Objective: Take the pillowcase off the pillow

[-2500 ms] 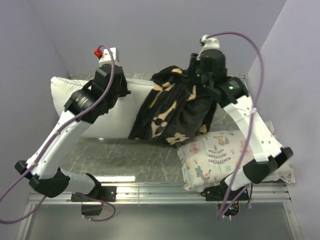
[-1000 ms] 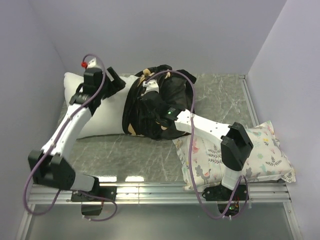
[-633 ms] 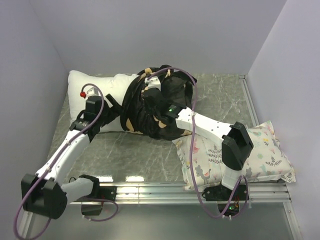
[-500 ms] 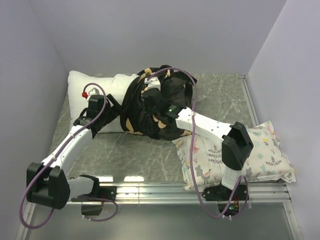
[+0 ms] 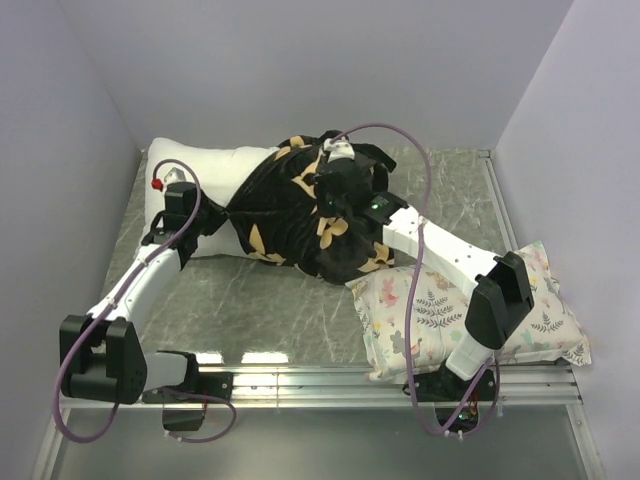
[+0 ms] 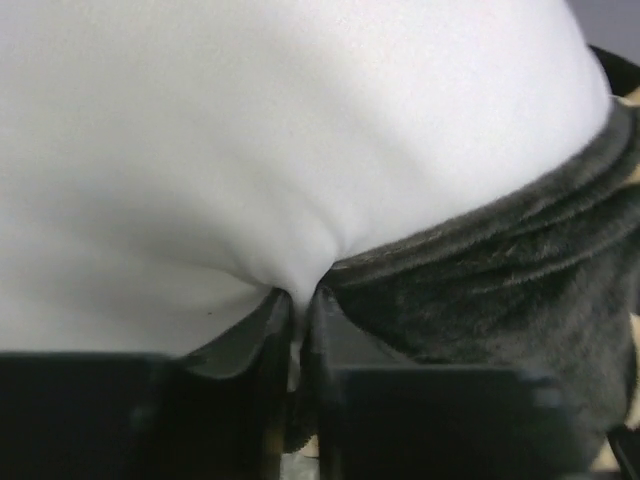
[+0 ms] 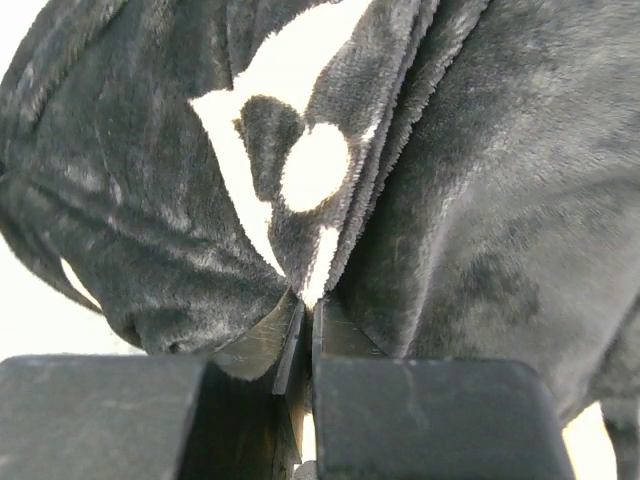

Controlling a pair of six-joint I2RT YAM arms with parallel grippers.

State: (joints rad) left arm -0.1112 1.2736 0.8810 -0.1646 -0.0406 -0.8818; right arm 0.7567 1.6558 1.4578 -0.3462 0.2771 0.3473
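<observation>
White pillow (image 5: 195,170) lies back-left on table (image 5: 300,295). Black pillowcase (image 5: 290,205) w/ tan flowers is bunched over its R end. L claw (image 6: 297,310) squeezes bit of white pillow, right beside pillowcase edge. R claw (image 7: 308,320) is pinched tight on fold of pillowcase. Small flowery cushion (image 5: 450,310) front-right, under R arm (image 5: 440,250), just beside pillowcase.

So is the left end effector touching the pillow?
Touching. Left wrist view shows the left end effector pinching a fold of the white pillow between its closed fingers.
</observation>
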